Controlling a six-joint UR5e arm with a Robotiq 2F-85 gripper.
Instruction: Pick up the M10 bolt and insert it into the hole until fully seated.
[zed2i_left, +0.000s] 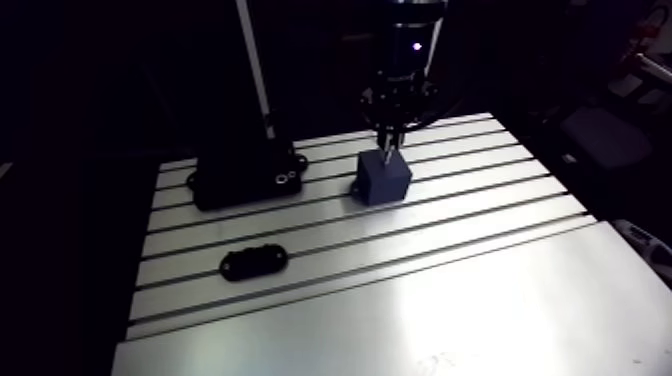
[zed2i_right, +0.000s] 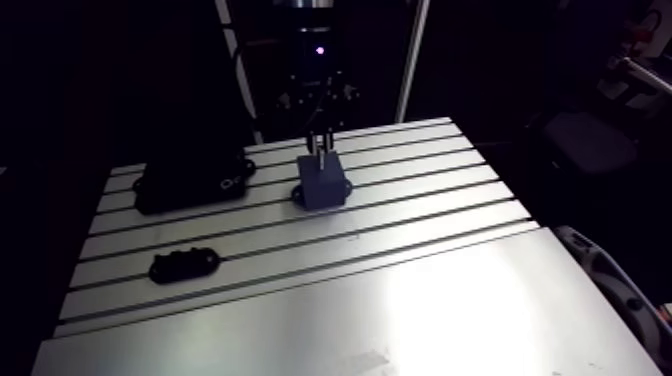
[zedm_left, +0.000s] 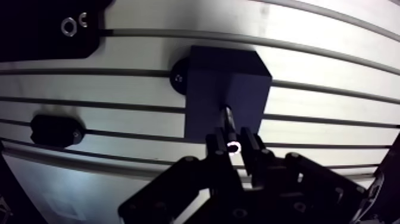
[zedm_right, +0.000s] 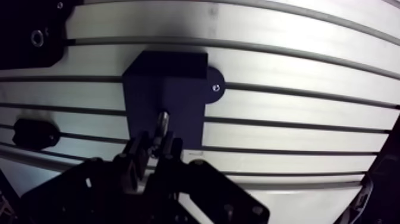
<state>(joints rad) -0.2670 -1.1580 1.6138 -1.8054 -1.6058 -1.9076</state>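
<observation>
**Bolt in grip at the block; seating not confirmed**

The gripper (zedm_left: 233, 144) is closed narrowly on the M10 bolt (zedm_left: 227, 119). The bolt projects ahead of the fingers (zedm_left: 250, 144), and its tip meets the top face of the dark blue block (zedm_left: 208, 89) directly beneath the tool. The hole is hidden by the shank.

Risk: a tilted or off-centre shank could jam on the rim under downward push, or slip in the grip.

Dim surroundings, bright glare across slotted aluminium table (zed2i_left: 455, 295)
</observation>
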